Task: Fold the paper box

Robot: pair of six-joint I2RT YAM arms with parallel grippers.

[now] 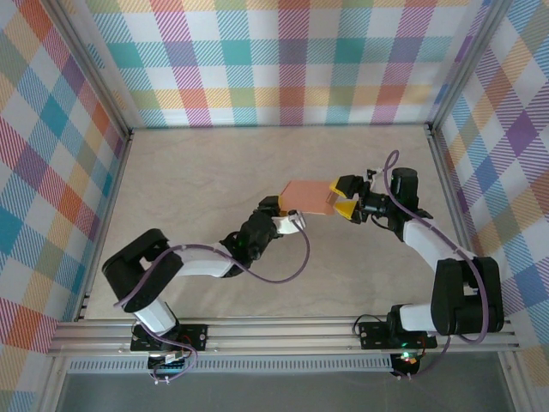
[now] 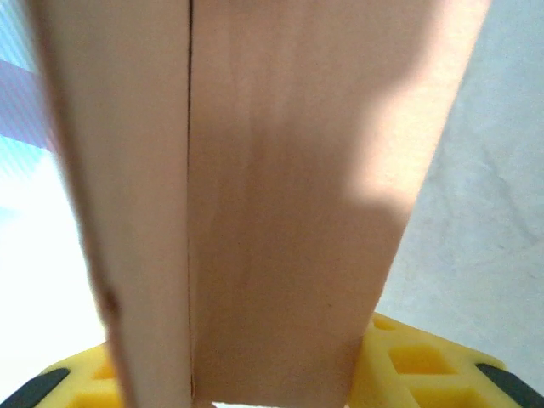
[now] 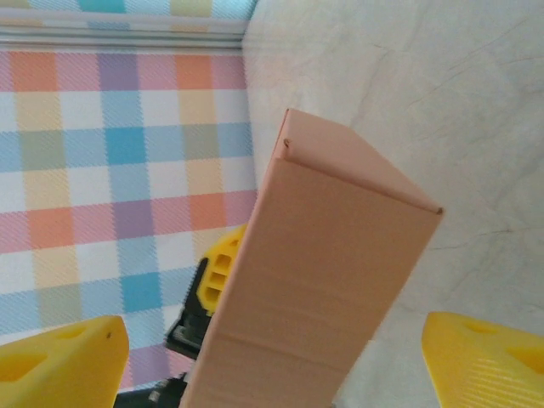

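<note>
The desk [image 1: 214, 176] under the left claw [image 1: 283, 213] and the right claw [image 1: 343, 196] has a pale cream cover, kinda marbled and a bit creased. Out past both claws there's a back wall [image 1: 283, 60] in pastel plaid: teal, purple, orange and yellow squares. Same plaid on the left wall [image 1: 43, 172] beyond the left claw and the right wall [image 1: 510, 163] beyond the right claw. A silver aluminium rail [image 1: 283, 336] runs along the near edge behind both.
</note>
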